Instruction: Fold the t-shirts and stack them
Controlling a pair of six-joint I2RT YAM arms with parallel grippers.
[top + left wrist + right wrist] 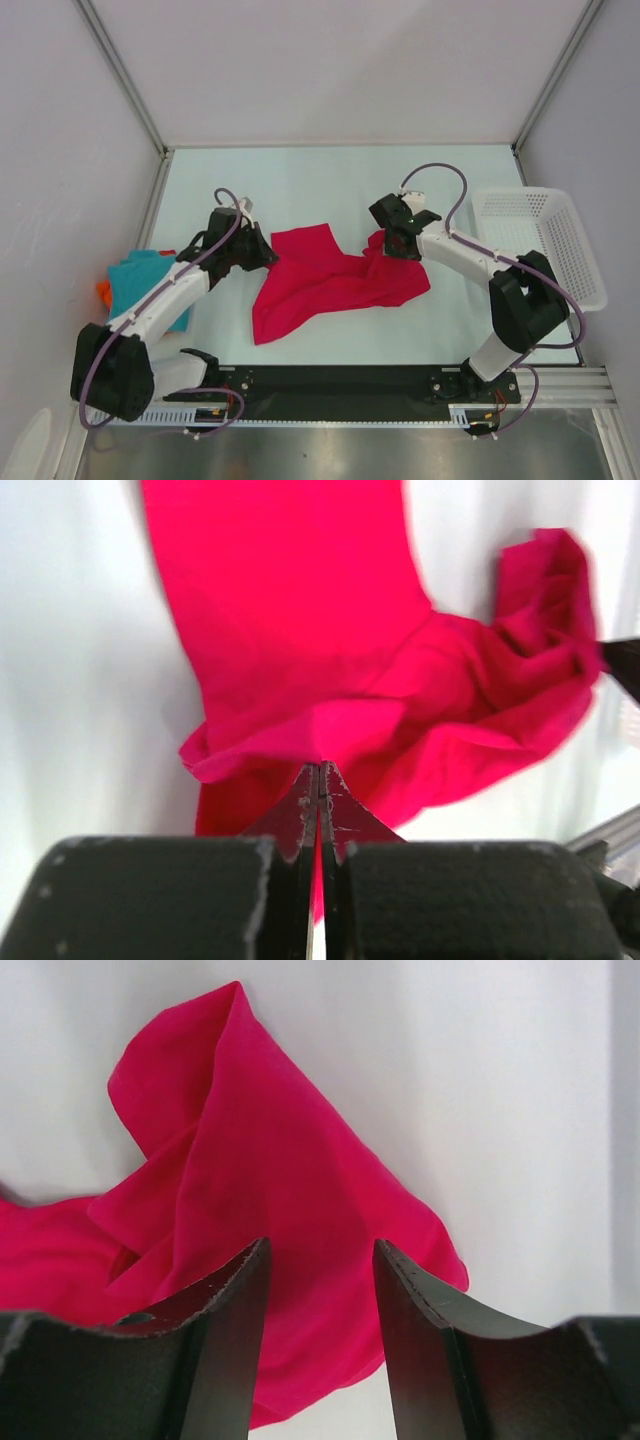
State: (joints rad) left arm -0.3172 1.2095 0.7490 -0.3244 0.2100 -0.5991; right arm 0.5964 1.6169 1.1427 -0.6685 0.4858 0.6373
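Observation:
The crimson-pink t-shirt [320,280] lies crumpled in the middle of the table. My left gripper [262,252] is at its left edge, and in the left wrist view my left gripper [320,772] is shut with a fold of the pink shirt [320,630] pinched between the tips. My right gripper [396,240] is over the shirt's bunched right end. In the right wrist view my right gripper [320,1260] is open, with the pink cloth [250,1160] below and between the jaws, not held. The teal-blue t-shirt [140,275] lies at the far left on the orange one [103,292].
A white plastic mesh basket [545,240] stands at the right edge of the table. White walls and metal frame posts enclose the back and both sides. A black rail with the arm bases runs along the near edge.

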